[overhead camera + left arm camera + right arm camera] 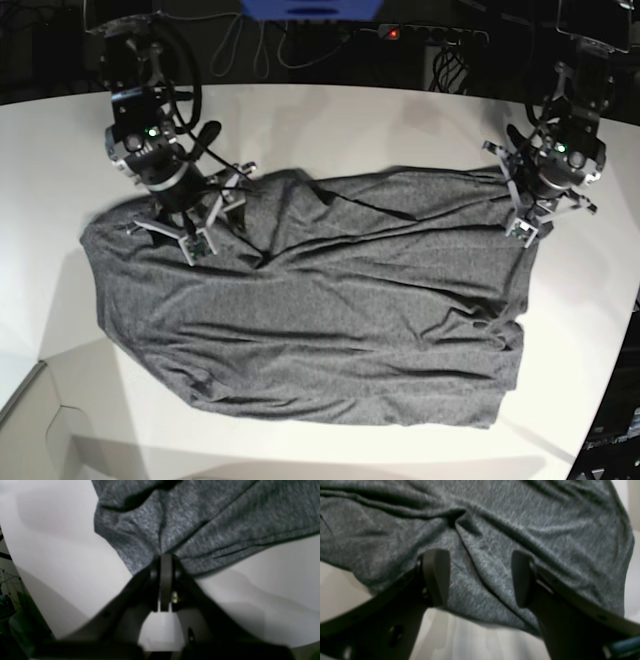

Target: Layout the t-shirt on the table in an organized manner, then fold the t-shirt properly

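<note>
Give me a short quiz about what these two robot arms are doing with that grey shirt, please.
1. True or false: the left gripper is shut on the t-shirt.
2. How do the jaws of the right gripper stand? A) wide apart over the cloth B) pressed together C) hidden from view
3. Fill in: the t-shirt lies spread but wrinkled on the white ____.

Key: 1 true, it pinches the cloth's edge. 2 A. 3 table.
</note>
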Robot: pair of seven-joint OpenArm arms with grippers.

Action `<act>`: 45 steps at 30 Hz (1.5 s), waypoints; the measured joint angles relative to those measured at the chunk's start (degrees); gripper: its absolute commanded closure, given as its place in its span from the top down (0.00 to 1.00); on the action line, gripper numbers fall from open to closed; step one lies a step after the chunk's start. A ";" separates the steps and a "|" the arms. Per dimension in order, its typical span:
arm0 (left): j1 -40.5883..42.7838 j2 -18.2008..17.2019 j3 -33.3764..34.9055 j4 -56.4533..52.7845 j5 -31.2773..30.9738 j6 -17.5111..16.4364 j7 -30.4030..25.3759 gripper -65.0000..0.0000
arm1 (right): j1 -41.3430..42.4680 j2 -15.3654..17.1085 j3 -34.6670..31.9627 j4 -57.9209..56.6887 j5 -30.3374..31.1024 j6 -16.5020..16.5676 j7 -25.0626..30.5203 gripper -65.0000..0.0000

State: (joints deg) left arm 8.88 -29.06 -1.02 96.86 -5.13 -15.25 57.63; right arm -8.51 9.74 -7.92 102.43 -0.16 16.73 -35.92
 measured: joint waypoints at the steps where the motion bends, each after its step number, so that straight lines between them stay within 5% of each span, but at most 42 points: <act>1: 0.00 0.00 0.00 0.00 0.00 0.00 0.00 0.01 | -0.13 0.11 0.00 0.00 0.00 0.00 -0.07 0.60; 4: -0.02 0.00 0.00 0.00 0.00 0.00 0.00 0.09 | -0.09 0.11 0.00 0.00 0.00 -0.02 0.02 0.60; 12: 1.22 -0.13 0.00 1.40 0.17 0.00 0.11 0.59 | -0.11 0.11 0.00 0.00 0.00 0.00 -0.02 0.60; 21: 2.62 0.35 -0.07 5.53 7.93 0.00 0.07 0.60 | -0.13 0.11 0.00 0.00 0.02 -0.02 -0.02 0.61; 45: 2.67 0.00 -0.07 6.27 8.52 0.07 0.00 0.67 | -0.13 0.11 0.00 0.00 0.00 0.00 0.00 0.61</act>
State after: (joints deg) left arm 11.55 -29.06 -1.08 103.13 3.40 -15.18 57.63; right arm -8.64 9.85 -7.92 102.43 -0.16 16.73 -35.92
